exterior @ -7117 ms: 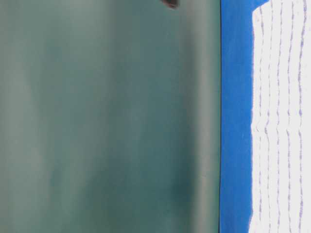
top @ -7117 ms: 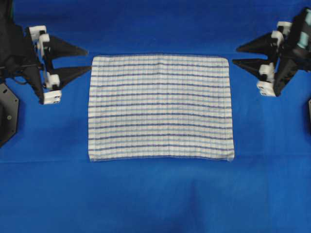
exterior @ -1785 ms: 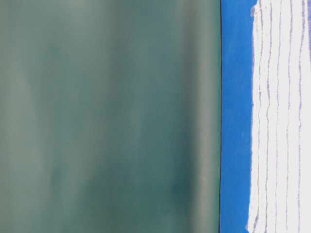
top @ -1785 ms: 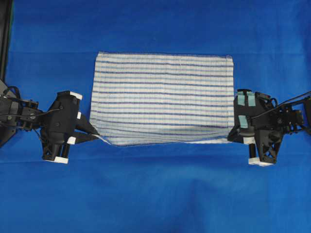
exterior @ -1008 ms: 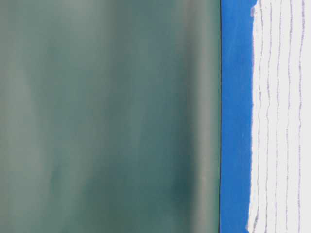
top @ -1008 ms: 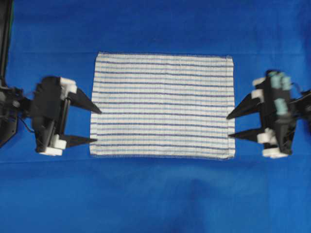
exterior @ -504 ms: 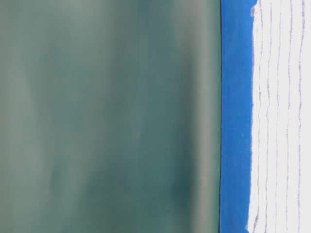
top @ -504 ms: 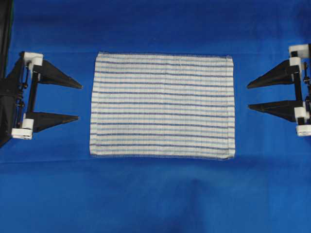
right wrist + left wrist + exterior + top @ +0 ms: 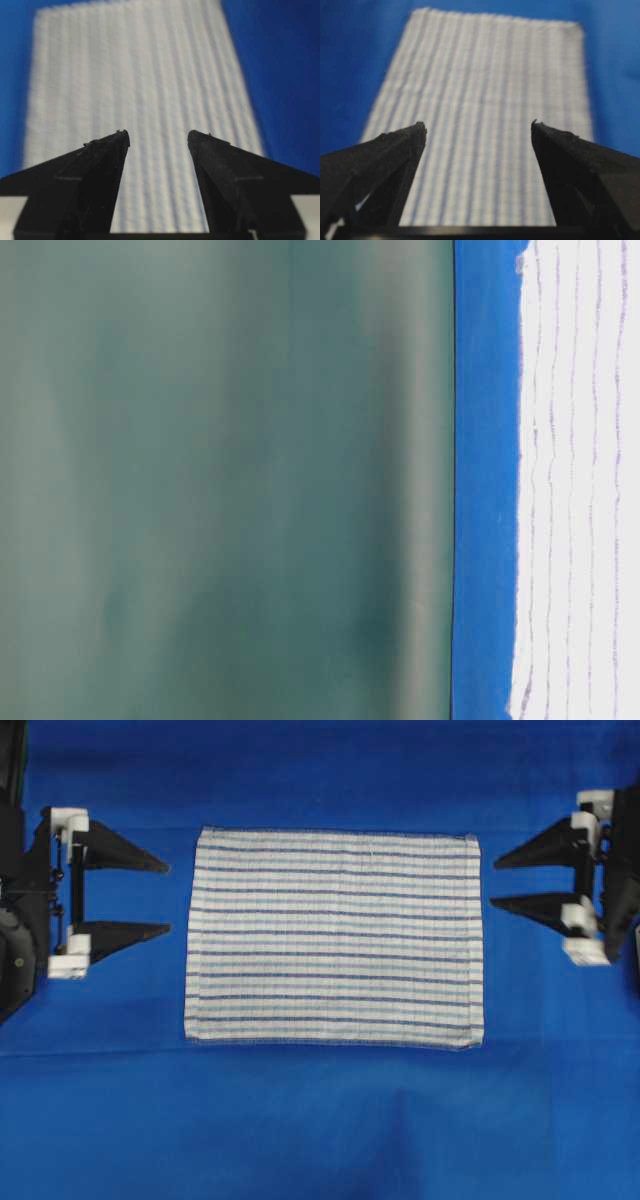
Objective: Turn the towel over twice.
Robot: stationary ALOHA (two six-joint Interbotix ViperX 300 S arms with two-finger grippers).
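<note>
The towel (image 9: 334, 938) lies flat and spread out in the middle of the blue surface (image 9: 320, 1120), with its stripes running across the overhead view and its four hemmed edges straight; no corner is folded. The left hand (image 9: 167, 897) stands beside the left short edge of the towel, apart from it, with a strip of bare blue between its fingertips and the cloth. Its two black fingers are spread wide and point toward the towel, and they hold nothing. The right hand (image 9: 492, 882) stands in the same way beside the right short edge, near the far corner on that side, also apart from the cloth, wide open and empty. In the left wrist view the towel (image 9: 485, 100) stretches away between the two dark fingers (image 9: 375, 160) (the picture is a little blurred, but the stripes are clear enough). In the right wrist view the towel (image 9: 135, 90) is seen in the gap between the spread fingers (image 9: 95, 170) too. The table-level view shows the towel (image 9: 580, 490) lying flat on the blue cover (image 9: 485, 490), before a dull green background (image 9: 220, 480).
</note>
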